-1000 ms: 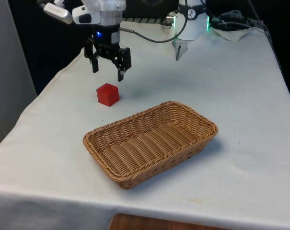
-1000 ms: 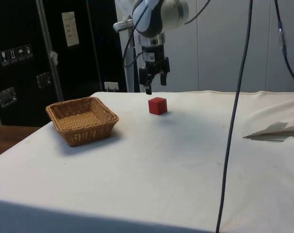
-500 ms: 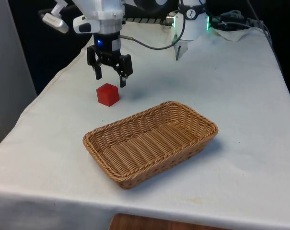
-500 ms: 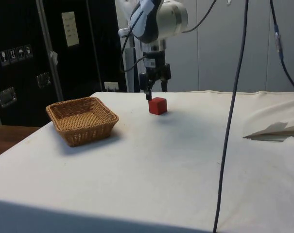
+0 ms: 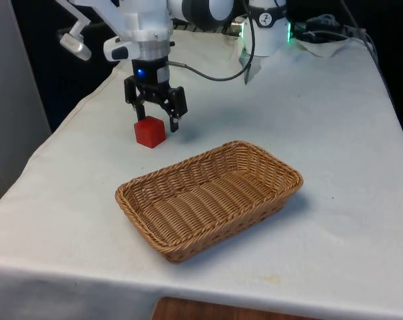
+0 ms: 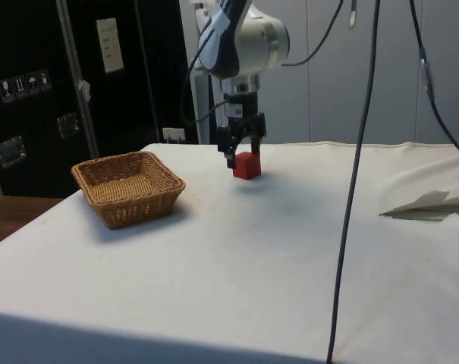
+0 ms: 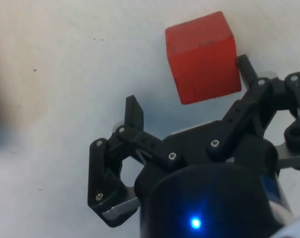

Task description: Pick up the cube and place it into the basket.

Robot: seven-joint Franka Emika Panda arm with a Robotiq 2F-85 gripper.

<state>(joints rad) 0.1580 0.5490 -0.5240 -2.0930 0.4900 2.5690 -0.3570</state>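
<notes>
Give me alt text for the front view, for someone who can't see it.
A robot arm's black gripper hangs open just above a red cube on a table with a white cloth. An empty wicker basket sits nearer the camera, towards the front view's right of the cube.

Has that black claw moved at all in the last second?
Yes. The gripper has come down toward the red cube, which sits where it was on the white cloth.

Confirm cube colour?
Red; the cube shows best in the wrist view.
</notes>
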